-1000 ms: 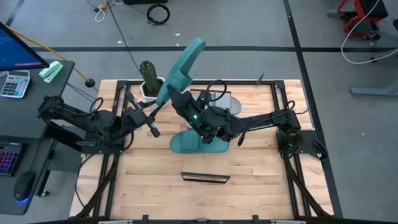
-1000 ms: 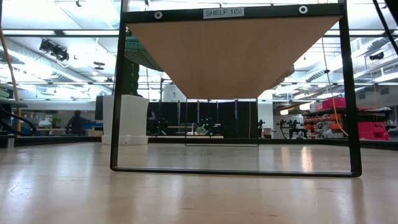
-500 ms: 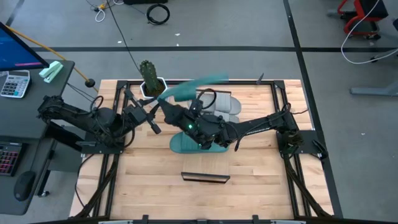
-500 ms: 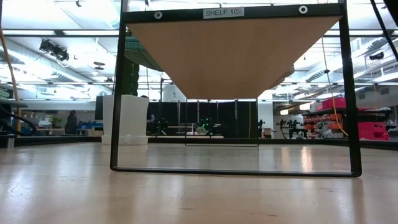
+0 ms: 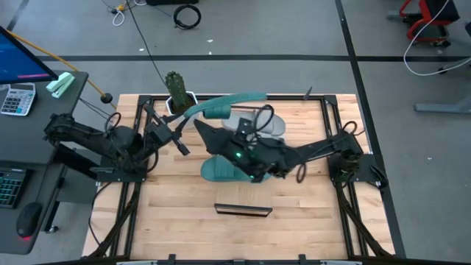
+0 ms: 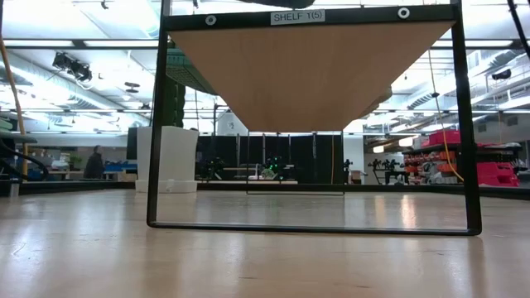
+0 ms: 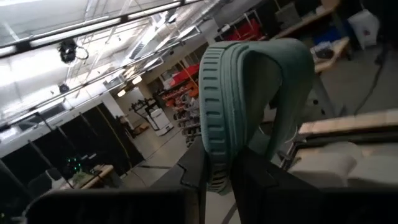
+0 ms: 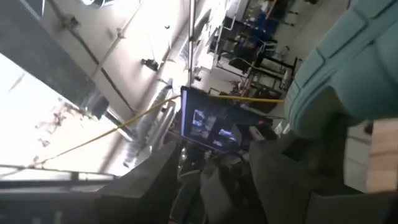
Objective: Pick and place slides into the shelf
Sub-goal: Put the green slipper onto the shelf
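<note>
Teal slide (image 5: 224, 104) — clamped between the left gripper (image 5: 182, 118) fingers — is held aloft for handover toward the shelf (image 6: 310, 70).

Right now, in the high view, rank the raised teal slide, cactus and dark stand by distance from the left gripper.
1. Raised teal slide, in the left gripper.
2. Cactus, at the back edge.
3. Dark stand, near the front edge.
</note>
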Controlling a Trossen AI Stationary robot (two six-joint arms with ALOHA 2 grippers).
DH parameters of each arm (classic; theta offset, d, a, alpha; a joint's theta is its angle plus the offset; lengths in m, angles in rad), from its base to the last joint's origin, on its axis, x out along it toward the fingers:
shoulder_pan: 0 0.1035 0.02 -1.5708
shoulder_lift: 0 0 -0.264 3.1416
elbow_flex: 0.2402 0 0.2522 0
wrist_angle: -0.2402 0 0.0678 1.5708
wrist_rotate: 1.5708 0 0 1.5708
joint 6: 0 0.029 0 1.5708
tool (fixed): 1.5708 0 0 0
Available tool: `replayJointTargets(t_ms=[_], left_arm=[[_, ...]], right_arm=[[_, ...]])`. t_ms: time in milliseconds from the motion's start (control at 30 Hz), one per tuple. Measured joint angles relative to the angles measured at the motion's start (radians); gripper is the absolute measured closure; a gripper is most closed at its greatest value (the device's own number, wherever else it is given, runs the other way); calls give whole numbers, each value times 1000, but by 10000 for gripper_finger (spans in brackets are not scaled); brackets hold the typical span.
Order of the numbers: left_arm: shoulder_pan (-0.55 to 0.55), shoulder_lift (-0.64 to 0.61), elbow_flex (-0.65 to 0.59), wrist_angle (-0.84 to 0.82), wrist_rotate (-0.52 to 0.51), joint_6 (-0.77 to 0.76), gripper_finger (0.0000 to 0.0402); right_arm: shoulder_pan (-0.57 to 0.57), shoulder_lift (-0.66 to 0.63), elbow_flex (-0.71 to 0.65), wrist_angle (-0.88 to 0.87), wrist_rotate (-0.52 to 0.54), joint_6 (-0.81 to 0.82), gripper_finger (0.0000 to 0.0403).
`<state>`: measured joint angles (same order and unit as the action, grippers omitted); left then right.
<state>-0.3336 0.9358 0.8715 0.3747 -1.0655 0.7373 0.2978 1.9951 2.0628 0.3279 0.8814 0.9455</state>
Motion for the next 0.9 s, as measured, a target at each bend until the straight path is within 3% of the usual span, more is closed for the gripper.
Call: replayJointTargets(t_ms=[133,500,733,900], left_arm=[[-1,-26,0,19,-1,-54,347],[-126,-102,0,-11,4,-335,347],[-246,-146,0,-203,11,-748,347],[-265,-177,0,-382,109,-1101,347]], right_arm=[[52,-57,0,-48,65,-109,200],[211,-262,0,-386,437,-345,203],[299,-340,0,-606,613,-394,208],[326,-354,0,-734,645,-351,211]])
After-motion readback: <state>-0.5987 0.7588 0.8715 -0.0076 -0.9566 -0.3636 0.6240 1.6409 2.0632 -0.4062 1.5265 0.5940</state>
